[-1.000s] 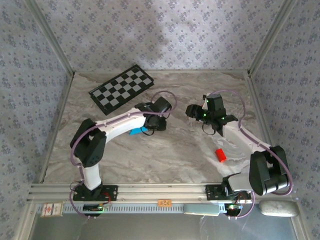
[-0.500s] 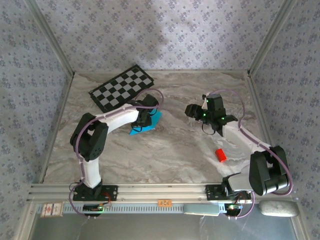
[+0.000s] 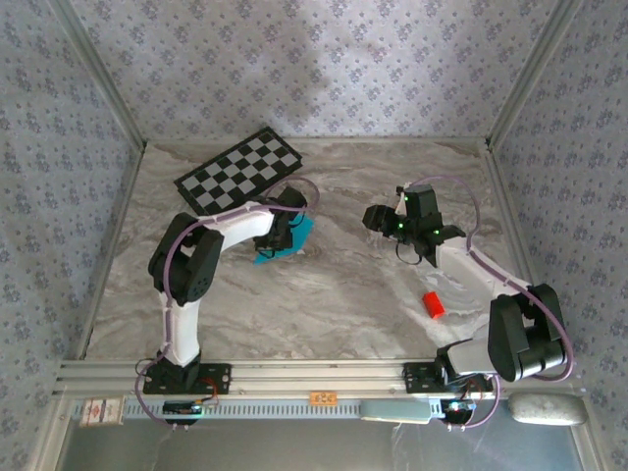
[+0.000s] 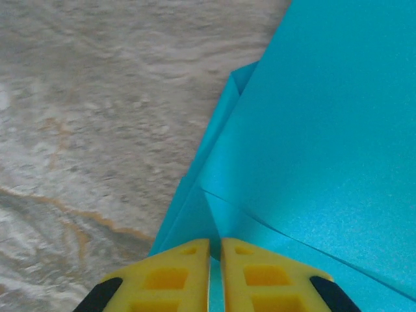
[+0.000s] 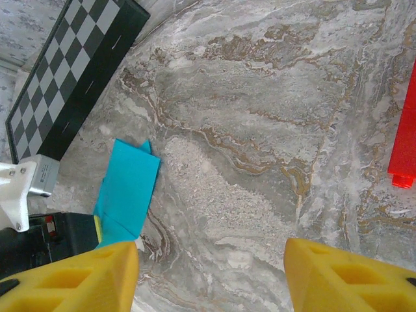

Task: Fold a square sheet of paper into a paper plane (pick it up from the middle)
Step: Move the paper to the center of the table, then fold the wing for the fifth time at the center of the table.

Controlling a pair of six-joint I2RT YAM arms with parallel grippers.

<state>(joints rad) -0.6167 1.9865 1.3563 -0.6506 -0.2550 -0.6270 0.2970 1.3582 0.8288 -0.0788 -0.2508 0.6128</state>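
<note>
From the top external camera, the paper [image 3: 300, 235] lay on the marble worktop [image 3: 334, 294] left of centre, just on the near side of the checkered board [image 3: 240, 172]. Its long axis ran on a diagonal, from a near-left end to a far-right end. The left fingers [image 3: 279, 242] came down over its middle stretch, so cyan showed on either side of them; I could not tell their grip from that view. The right fingers [image 3: 373, 217] hung well apart to the right, and a red block [image 3: 433, 304] lay nearer the right arm's base.

In the left wrist view, the left fingers [image 4: 172, 276] were clenched on the paper [image 4: 312, 130], with a thin cyan edge pinched in the narrow slit between the two yellow tips. The paper ran away from them toward the upper right. It was bright cyan, folded into several layers, and its creased edges met just ahead of the fingertips.

In the right wrist view, the right fingers [image 5: 71, 279] were released, spread wide with only bare worktop [image 5: 260, 130] between them. The paper [image 5: 130, 185] lay beyond them as a narrow folded strip. Its upper end pointed toward the checkered board [image 5: 65, 71] and its lower end reached the left arm's black wrist. The red block [image 5: 404, 143] sat at the right edge.
</note>
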